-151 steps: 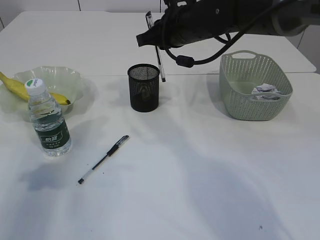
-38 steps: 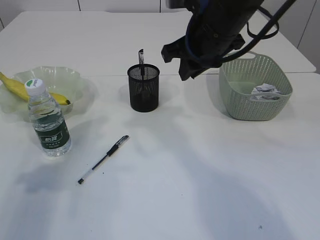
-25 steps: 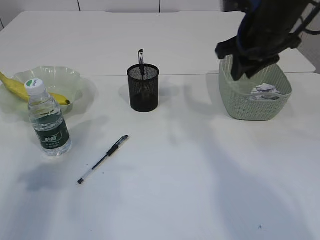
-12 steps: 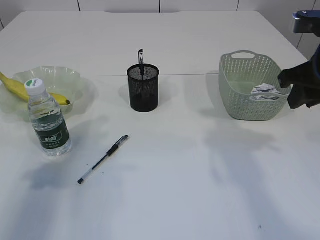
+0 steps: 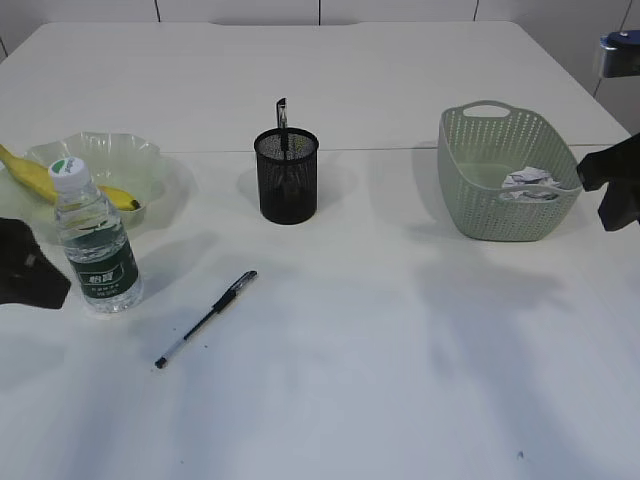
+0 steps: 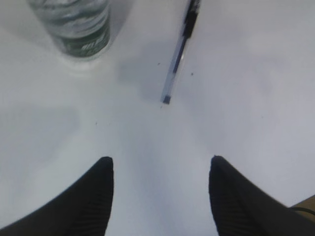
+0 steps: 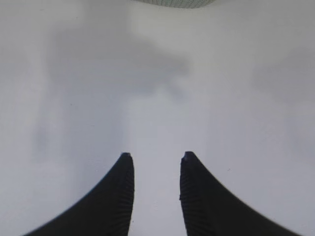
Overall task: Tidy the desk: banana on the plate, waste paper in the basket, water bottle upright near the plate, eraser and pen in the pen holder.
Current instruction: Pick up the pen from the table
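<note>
A banana (image 5: 30,175) lies on the pale green plate (image 5: 140,160) at far left. A water bottle (image 5: 95,240) stands upright in front of the plate; its base shows in the left wrist view (image 6: 74,29). A black pen (image 5: 205,320) lies on the table, and also shows in the left wrist view (image 6: 179,49). Another pen (image 5: 282,115) stands in the black mesh pen holder (image 5: 287,180). Crumpled paper (image 5: 530,183) lies in the green basket (image 5: 500,210). My left gripper (image 6: 160,164) is open and empty, short of the pen. My right gripper (image 7: 155,157) is open and empty over bare table. No eraser shows.
The left arm (image 5: 25,275) enters at the left edge beside the bottle. The right arm (image 5: 615,185) is at the right edge next to the basket. The basket's base (image 7: 177,2) shows at the top of the right wrist view. A table seam runs behind the holder.
The right arm has dropped a pen into the holder and swung away right, past the basket to the right edge. The left arm has come into view at the left edge.
</note>
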`<action>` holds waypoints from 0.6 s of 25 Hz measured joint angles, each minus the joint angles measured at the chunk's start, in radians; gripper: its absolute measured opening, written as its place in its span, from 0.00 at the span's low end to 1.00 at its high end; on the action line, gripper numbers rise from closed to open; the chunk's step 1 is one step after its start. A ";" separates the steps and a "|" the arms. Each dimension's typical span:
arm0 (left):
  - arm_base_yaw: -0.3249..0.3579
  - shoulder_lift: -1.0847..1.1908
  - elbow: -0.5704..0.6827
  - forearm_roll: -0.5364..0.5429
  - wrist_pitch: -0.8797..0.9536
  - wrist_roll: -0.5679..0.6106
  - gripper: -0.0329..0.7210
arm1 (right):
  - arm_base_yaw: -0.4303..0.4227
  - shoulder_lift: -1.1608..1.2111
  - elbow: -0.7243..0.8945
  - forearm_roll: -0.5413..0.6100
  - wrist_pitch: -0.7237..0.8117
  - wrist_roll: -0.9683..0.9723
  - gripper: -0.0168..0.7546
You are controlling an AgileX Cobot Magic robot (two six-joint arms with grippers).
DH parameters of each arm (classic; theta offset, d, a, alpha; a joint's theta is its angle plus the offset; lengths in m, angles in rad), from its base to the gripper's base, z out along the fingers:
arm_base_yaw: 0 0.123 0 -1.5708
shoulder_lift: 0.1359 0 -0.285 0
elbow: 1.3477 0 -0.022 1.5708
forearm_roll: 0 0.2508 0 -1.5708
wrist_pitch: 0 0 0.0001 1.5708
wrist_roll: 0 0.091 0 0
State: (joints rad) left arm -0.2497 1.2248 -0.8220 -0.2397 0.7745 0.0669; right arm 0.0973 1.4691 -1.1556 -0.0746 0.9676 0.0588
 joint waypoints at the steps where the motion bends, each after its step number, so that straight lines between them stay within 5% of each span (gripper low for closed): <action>1: -0.027 0.002 -0.005 0.005 -0.027 0.000 0.62 | -0.001 0.000 0.000 0.000 0.001 0.000 0.34; 5: -0.104 0.048 -0.104 0.064 -0.045 0.000 0.62 | -0.001 0.000 0.000 -0.001 0.008 0.000 0.34; 15: -0.153 0.405 -0.520 0.106 0.216 0.054 0.62 | -0.001 0.000 0.000 -0.022 0.013 0.000 0.34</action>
State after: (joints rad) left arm -0.4028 1.6298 -1.3424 -0.1341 0.9903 0.1204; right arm 0.0967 1.4691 -1.1556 -0.0966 0.9804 0.0588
